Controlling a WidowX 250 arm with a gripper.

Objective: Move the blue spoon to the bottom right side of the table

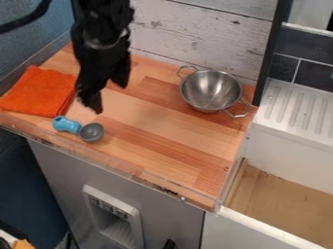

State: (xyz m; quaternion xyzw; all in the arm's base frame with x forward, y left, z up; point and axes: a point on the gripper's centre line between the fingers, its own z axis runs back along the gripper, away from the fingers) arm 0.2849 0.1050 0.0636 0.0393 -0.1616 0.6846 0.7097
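Pincer [109,93] hanging over the left part of the wooden table [169,126], its two fingers apart and nothing between them, and just below it in view lies the blue spoon [67,124], grey scoop end pointing right, close to the table's front left edge. Right beside the spoon's handle sits the orange cloth [40,91], and over at the back right, there's the two-handled metal bowl [211,90], upright.

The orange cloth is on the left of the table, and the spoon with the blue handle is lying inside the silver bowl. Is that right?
Not quite: the spoon isn't in the silver bowl. The camera view shows it on the wooden table, near the orange cloth, which is on the left.
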